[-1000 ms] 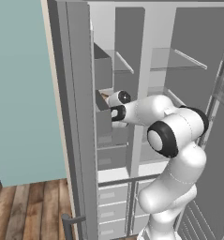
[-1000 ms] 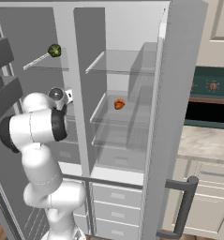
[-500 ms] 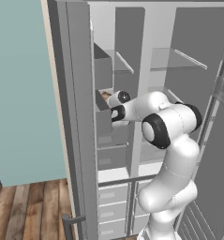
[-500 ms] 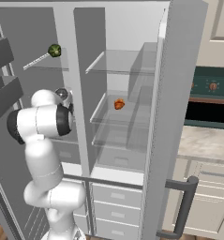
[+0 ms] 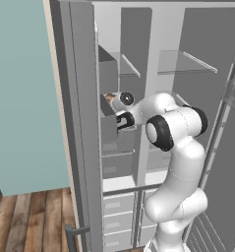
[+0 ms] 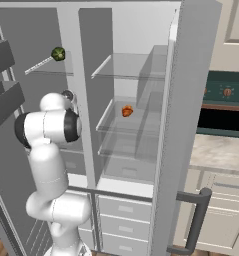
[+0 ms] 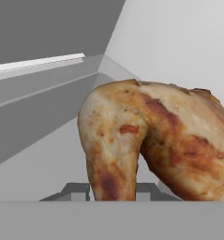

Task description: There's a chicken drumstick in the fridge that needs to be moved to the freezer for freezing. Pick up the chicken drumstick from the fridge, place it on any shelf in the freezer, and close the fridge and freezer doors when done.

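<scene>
jaws clamped on drumstick (image 7: 151, 145), carried deep in freezer (image 5: 120, 74) over a shelf, presumably for release.

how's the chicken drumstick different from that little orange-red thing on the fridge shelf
The chicken drumstick is golden-brown with darker roasted patches; the orange-red item is brighter. The drumstick sits between the gripper's shut fingers, inside the narrower freezer compartment; the orange-red item lies free on a glass shelf in the wider fridge compartment. The drumstick is elongated and bent, the other round. Both are small food items.
</scene>
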